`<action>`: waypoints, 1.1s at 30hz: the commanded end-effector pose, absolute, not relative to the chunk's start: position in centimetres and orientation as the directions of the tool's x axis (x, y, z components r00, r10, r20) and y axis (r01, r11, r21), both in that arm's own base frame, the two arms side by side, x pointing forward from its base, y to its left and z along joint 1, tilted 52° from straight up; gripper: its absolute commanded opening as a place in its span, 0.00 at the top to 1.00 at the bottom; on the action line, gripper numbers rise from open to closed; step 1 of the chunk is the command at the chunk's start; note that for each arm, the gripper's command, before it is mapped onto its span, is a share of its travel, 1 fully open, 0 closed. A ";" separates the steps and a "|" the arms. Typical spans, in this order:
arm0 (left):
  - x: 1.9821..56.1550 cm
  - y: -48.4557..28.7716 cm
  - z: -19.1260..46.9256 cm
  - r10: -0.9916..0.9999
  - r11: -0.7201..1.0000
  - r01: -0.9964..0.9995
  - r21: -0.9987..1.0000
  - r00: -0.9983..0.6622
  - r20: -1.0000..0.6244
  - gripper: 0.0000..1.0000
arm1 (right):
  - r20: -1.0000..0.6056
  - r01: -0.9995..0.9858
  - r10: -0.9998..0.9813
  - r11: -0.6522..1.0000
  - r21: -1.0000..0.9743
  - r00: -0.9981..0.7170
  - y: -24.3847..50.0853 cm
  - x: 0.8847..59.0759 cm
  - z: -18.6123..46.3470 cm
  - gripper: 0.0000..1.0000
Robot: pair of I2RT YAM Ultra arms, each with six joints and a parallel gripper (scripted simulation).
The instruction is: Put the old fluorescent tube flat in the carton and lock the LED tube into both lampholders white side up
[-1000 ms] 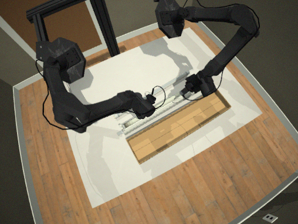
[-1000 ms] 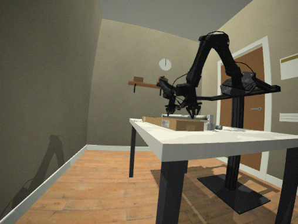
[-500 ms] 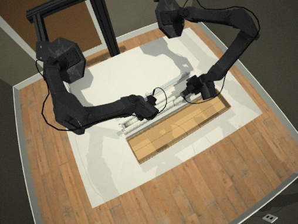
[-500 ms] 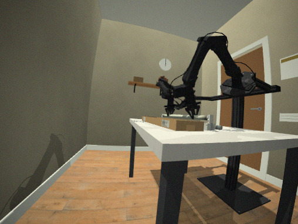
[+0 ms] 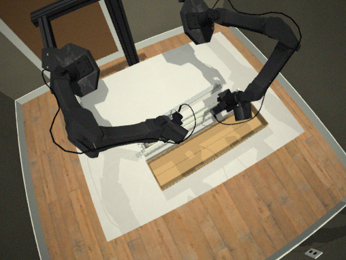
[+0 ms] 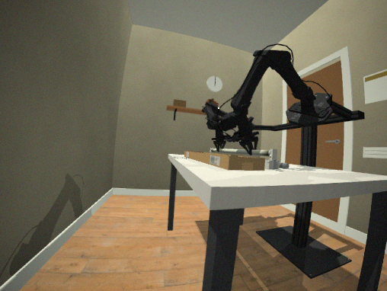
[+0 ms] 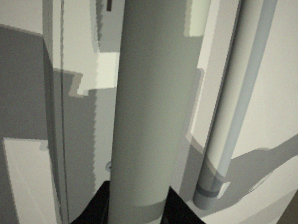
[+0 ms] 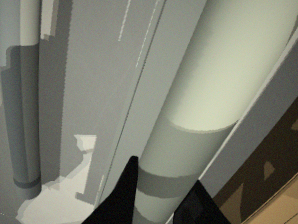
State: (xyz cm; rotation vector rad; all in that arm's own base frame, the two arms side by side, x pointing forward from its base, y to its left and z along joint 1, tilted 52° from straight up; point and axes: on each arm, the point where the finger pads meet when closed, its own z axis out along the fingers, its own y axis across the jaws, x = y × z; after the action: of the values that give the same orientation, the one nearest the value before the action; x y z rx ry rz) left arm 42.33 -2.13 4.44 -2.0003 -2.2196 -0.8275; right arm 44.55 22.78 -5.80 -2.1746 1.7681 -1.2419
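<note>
Two sets of fingers are now closed narrowly around one tube. At the left of the top view, the right gripper (image 5: 180,122) (image 6: 219,145) (image 8: 158,171) is placed, and between its fingers the thick, pale green-white glass tube (image 5: 199,115) (image 6: 260,151) (image 7: 155,100) (image 8: 225,75) is held. This is judged to be the old fluorescent tube. Its long axis is seen to run slantwise, from lower left to upper right, through both grips. At the right of the same view, the tube is held also by the left gripper (image 5: 218,103) (image 6: 248,148) (image 7: 140,187). So neither arm is nearer; both are already on it.

In the exterior view, the near end of the tube is seen at a pale, upright lampholder (image 6: 273,155). Whether the pins are free from it cannot be told.

The long, open brown cardboard carton (image 5: 163,188) (image 6: 247,164) (image 8: 275,201) lies beside the fixture, at its lower-right side from above, and almost parallel with the tube. For this reason, a straight lift and a level sideways carry seem to be called for, with little turning. The near carton wall should be passed over with care, because the tube or a wrist could be knocked on it. On the opposite side, the slim white-and-blue-grey LED tube (image 5: 201,96) (image 7: 240,95) (image 8: 30,110) lies on the white counter (image 5: 136,92) (image 6: 236,194); that side should be avoided.
</note>
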 end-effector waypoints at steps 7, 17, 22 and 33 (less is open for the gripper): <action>43.1 -3.3 5.1 0.928 0.036 0.946 0.323 -0.152 0.341 0.89 | 0.509 -0.833 -0.861 -0.291 -0.471 0.013 23.4 44.6 -6.3 0.89; 42.8 -3.1 4.9 0.926 0.076 0.967 0.242 -0.159 0.343 0.89 | 0.518 -0.879 -0.855 -0.253 -0.403 0.009 22.9 44.3 -6.3 0.89; 42.8 -3.2 4.9 0.926 0.086 0.971 0.222 -0.160 0.343 0.89 | 0.515 -0.889 -0.857 -0.243 -0.389 0.009 23.1 44.3 -6.3 0.89; 43.0 -3.5 4.9 0.927 0.106 0.982 0.157 -0.155 0.341 0.89 | 0.519 -0.919 -0.855 -0.207 -0.335 0.004 23.3 44.4 -6.1 0.89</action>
State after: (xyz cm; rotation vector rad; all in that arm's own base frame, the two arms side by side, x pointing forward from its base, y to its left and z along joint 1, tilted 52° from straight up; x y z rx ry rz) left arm 42.30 -2.13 4.42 -1.8923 -2.2008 -0.5398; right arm 44.52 22.77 -5.82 -2.2894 2.0059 -1.0757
